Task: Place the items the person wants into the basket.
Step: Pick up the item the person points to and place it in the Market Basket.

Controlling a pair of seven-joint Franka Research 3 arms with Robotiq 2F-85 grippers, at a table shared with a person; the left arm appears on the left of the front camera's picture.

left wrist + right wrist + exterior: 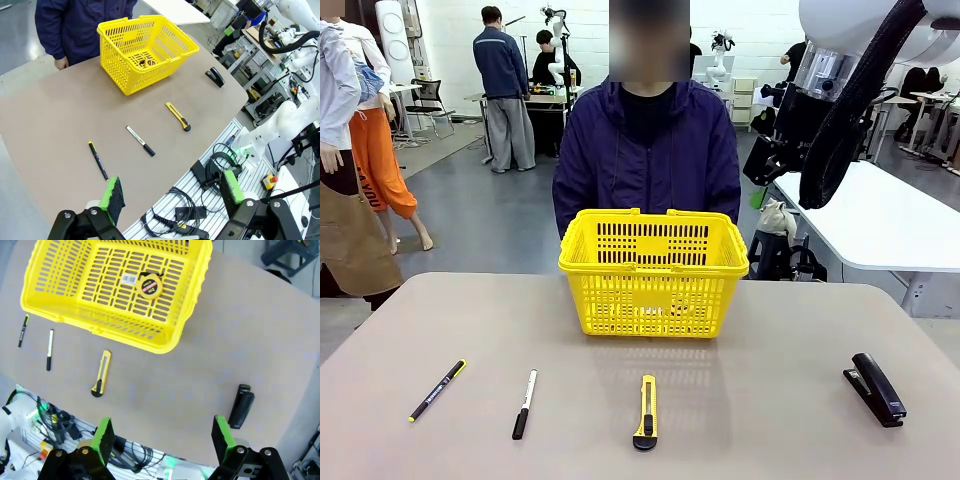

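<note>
The yellow basket stands at the table's far middle, in front of the person in a dark jacket. From the right wrist view, the round yellow-and-black tape measure lies on the floor of the basket. The black stapler rests on the table at the right, also seen as the stapler from above. The slim black pen with a yellow end lies at the left. My left gripper is open, high above the near table edge. My right gripper is open, high above the table.
A white marker with a black cap and a yellow-and-black utility knife lie between pen and stapler. My right arm hangs at the upper right of the front view. Cables lie below the table's near edge.
</note>
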